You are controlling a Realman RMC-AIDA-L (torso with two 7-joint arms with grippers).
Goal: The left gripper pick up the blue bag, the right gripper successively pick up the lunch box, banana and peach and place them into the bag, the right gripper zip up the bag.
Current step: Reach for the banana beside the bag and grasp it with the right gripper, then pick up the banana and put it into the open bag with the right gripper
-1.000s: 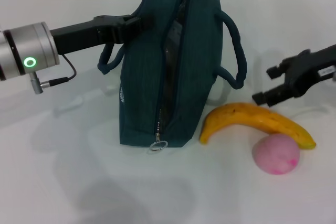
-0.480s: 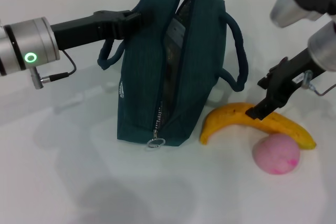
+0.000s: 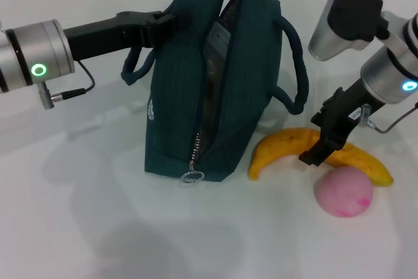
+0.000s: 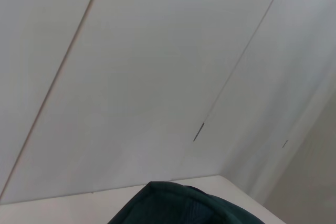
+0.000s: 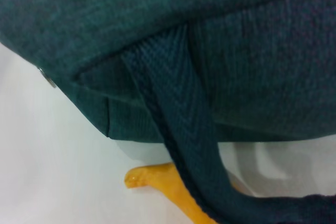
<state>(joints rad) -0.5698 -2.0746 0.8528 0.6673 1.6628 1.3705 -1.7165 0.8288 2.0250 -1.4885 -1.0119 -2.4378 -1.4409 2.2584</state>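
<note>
1. Right hand (image 3: 320, 142) has come down over the last second from beside the blue bag (image 3: 215, 83) to the middle of the banana (image 3: 320, 150). Its black fingers now point down across the fruit, one tip in front at the near edge. They have not closed on it yet.

2. Left hand (image 3: 162, 23) has barely moved in that time. It holds the upper left edge of the bag near a rope handle, keeping the bag upright with its zipper gap open toward the camera. The fingers themselves are closed on the dark fabric.

3. For the task this looks like the banana step just starting. No lunch box lies on the surface; a pale shape shows inside the bag's opening, which may be it, though I cannot be sure.

4. Peach (image 3: 343, 191) lies just in front of the banana's right half and close under the right hand, so the descent or lift could nudge it and set it rolling.

5. The bag's right handle (image 5: 178, 129) sticks out from the bag's side, behind the banana. It could snag the fruit on the way up to the opening. The zipper ring pull (image 3: 192, 176) rests at the bag's front base, clear of the path.
</note>
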